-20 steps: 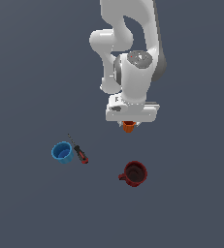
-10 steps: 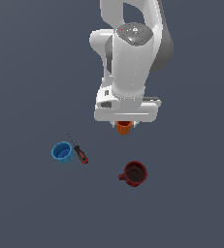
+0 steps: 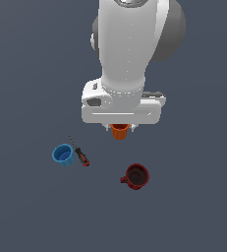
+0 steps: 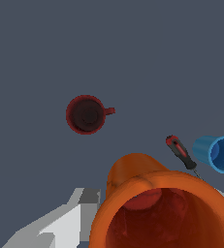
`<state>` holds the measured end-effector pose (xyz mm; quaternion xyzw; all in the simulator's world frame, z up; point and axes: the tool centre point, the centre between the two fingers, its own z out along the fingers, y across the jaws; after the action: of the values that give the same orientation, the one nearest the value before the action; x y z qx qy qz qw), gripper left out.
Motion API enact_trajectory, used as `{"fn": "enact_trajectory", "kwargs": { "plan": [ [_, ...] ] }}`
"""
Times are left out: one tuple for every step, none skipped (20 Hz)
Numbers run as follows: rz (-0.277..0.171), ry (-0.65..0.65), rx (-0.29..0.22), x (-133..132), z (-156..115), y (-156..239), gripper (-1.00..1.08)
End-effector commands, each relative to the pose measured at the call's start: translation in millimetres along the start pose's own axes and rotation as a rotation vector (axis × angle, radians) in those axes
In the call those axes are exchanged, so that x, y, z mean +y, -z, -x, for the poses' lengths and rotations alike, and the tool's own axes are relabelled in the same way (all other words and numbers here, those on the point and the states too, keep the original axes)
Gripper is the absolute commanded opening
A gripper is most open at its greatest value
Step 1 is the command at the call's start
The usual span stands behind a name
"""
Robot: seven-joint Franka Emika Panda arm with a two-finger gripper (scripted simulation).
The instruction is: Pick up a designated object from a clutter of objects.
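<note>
Orange cup (image 3: 119,131) — in gripper (image 3: 120,129), aloft

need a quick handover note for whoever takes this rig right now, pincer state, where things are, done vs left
Pincer: shut on the orange cup, which hangs under the hand, seemingly off the floor.
On the floor: blue cup at the exterior view's left, screwdriver beside it, dark red mug lower right, upright, handle out.
Done: the designated cup is grasped and apart from the others.
Left: carry it clear and keep the grip.
</note>
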<state>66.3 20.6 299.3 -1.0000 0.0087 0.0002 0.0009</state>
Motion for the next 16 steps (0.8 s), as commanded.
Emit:
{"fn": "enact_trajectory", "kwargs": {
  "plan": [
    [0.000,0.000,0.000,5,-11,13,-1.00],
    [0.001,0.000,0.000,7,-16,18,-1.00],
    [0.001,0.000,0.000,9,-20,23,-1.00],
    [0.001,0.000,0.000,11,-24,27,-1.00],
    [0.001,0.000,0.000,13,-28,32,-1.00],
    [0.001,0.000,0.000,14,-32,36,-1.00],
    [0.001,0.000,0.000,16,-36,40,-1.00],
    [0.001,0.000,0.000,18,-40,45,-1.00],
    [0.001,0.000,0.000,19,-43,49,-1.00],
    [0.001,0.000,0.000,21,-47,52,-1.00],
    [0.001,0.000,0.000,22,-50,56,-1.00],
    [0.001,0.000,0.000,23,-53,59,-1.00],
    [0.001,0.000,0.000,25,-56,62,-1.00],
    [0.001,0.000,0.000,26,-59,65,-1.00],
    [0.001,0.000,0.000,27,-61,68,-1.00],
    [0.001,0.000,0.000,28,-63,70,-1.00]
  ]
}}
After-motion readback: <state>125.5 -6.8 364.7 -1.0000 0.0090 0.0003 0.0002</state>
